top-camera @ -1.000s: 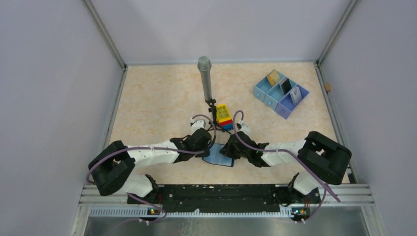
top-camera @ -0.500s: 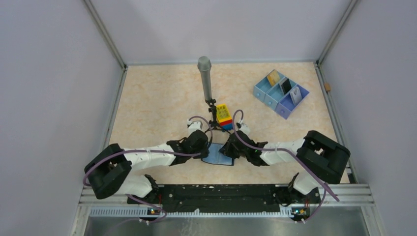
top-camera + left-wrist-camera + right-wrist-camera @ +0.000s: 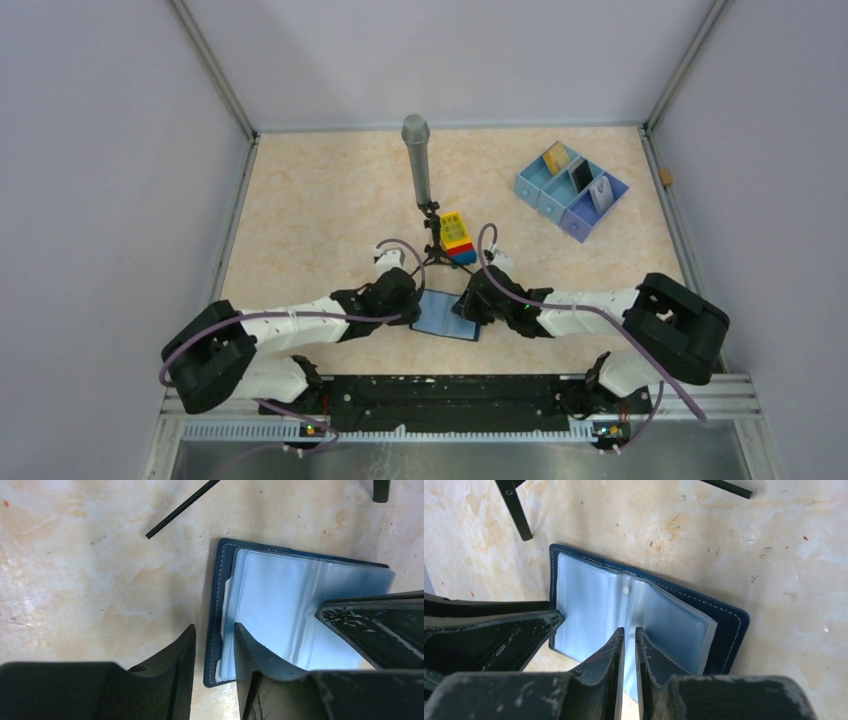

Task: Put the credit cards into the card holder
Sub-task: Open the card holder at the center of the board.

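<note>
Top view: card holder (image 3: 447, 316) lies open and flat on the table (image 3: 320, 200), near the front edge between both arms. Left gripper (image 3: 408, 302) sits at its left edge, right gripper (image 3: 468, 305) at its right side. Credit cards (image 3: 581, 176) stand in a blue tray (image 3: 535, 196) at far right, well apart from the holder: one gold, one dark, one pale, one per compartment. Toy brick block (image 3: 457, 236) and a grey cylinder on a tripod (image 3: 417, 160) are behind the holder.

Left wrist view: fingers (image 3: 175, 670) apart, straddling the holder's stitched navy edge, one over bare table, one over the pale blue inside. Nothing clamped.

Right wrist view: fingers (image 3: 606, 657) almost together, thin slit between, low over the clear inner sleeves. Can't tell if a sleeve is pinched. No card seen in the holder.
</note>
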Action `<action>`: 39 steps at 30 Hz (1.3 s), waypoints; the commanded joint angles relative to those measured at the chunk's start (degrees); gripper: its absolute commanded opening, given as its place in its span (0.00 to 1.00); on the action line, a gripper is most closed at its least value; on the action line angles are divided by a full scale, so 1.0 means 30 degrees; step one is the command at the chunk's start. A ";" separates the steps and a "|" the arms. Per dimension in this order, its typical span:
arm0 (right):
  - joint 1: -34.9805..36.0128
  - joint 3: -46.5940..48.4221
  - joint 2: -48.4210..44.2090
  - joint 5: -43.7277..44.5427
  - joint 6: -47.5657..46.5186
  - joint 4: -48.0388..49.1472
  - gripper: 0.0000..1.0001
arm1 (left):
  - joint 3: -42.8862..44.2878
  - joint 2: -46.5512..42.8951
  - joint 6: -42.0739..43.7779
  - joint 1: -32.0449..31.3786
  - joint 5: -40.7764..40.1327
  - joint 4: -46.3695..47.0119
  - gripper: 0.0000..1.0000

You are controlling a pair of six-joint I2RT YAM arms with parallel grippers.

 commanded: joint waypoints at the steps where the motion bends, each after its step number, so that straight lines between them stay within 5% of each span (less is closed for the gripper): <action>1: -0.0087 0.0500 -0.2055 0.0149 -0.1565 -0.2297 0.17 | -0.1184 -0.0507 0.0251 0.0174 0.0154 -0.1134 0.35; 7: -0.0124 0.2690 -0.4916 0.1540 -0.3421 -0.6485 0.33 | -0.1468 -0.1288 0.0559 0.0234 0.0713 -0.0177 0.37; 12: -0.0941 0.4154 -0.6583 0.3212 -0.4644 -0.9858 0.39 | -0.1353 -0.2552 0.1086 0.0263 0.1107 0.0250 0.53; 15: -0.1417 0.4495 -0.7447 0.3840 -0.5096 -1.0796 0.44 | -0.1159 -0.3353 0.1461 0.0287 0.1295 0.0365 0.62; 23: -0.2977 0.5093 -0.8010 0.4262 -0.6285 -1.2125 0.47 | -0.0057 -0.3983 0.2779 0.0346 0.1966 0.0327 0.70; 34: -0.5932 0.5184 -0.8595 0.3892 -0.7641 -1.2466 0.49 | 0.0876 -0.0628 0.2719 0.0307 0.6884 0.5733 0.43; 39: -0.6490 0.5170 -0.8757 0.3618 -0.7873 -1.2282 0.48 | 0.1256 0.1474 0.2968 0.0243 0.7038 0.6221 0.31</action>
